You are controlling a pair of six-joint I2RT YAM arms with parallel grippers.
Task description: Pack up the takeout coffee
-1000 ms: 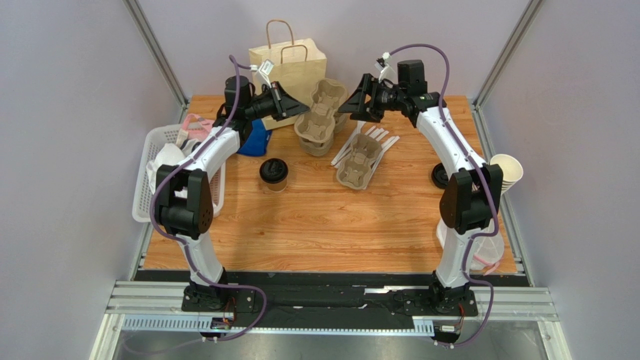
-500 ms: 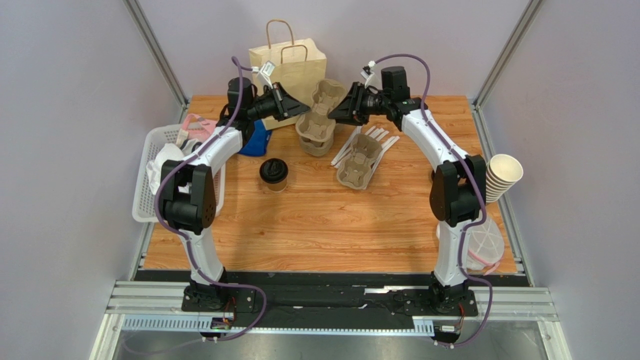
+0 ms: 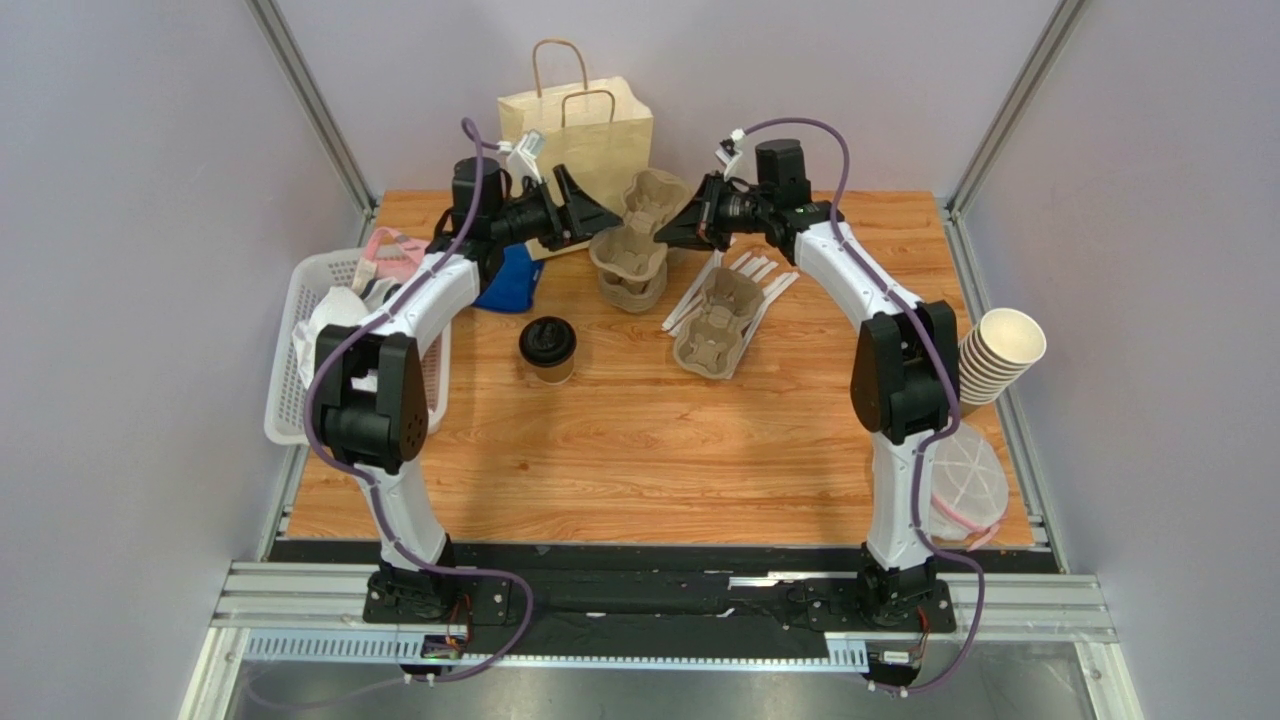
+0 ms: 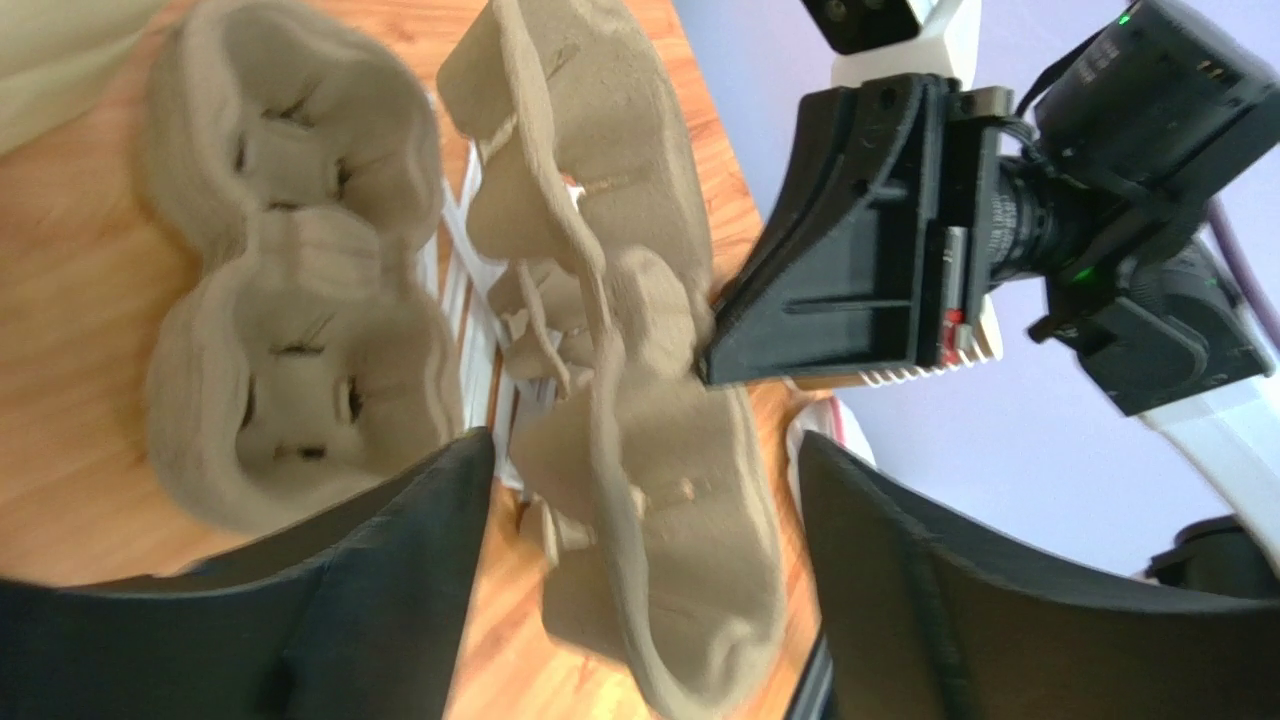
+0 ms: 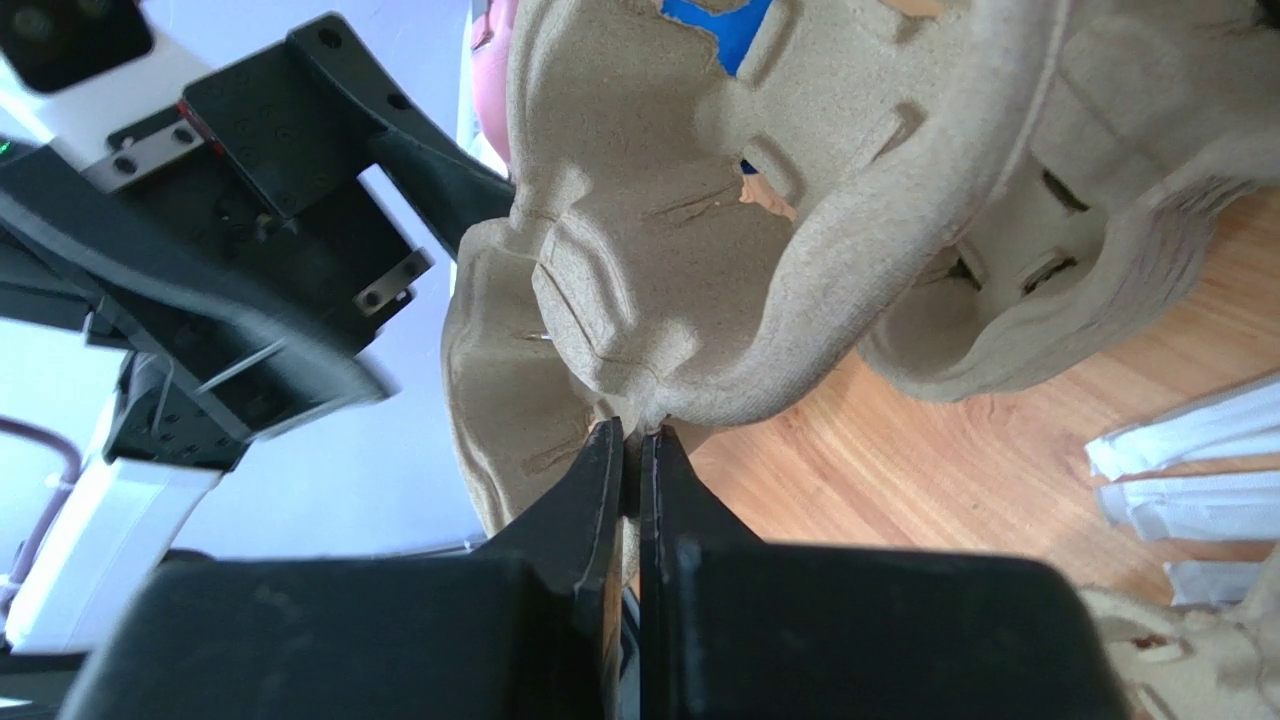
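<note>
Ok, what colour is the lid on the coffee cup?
Black lid, clearest in the top external view.

One bag (image 3: 579, 128). Before it: one lidded cup (image 3: 547, 344), one raised tray (image 3: 657, 192), one tray stack (image 3: 631, 278), one lone tray (image 3: 721, 323). Left of it, one basket (image 3: 301, 375); right, one cup stack (image 3: 999, 353).

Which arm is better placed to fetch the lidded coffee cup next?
Left, probably. The left gripper is open and empty, and the takeout coffee stands on that side. The right gripper is pinched shut on a cup carrier.
</note>
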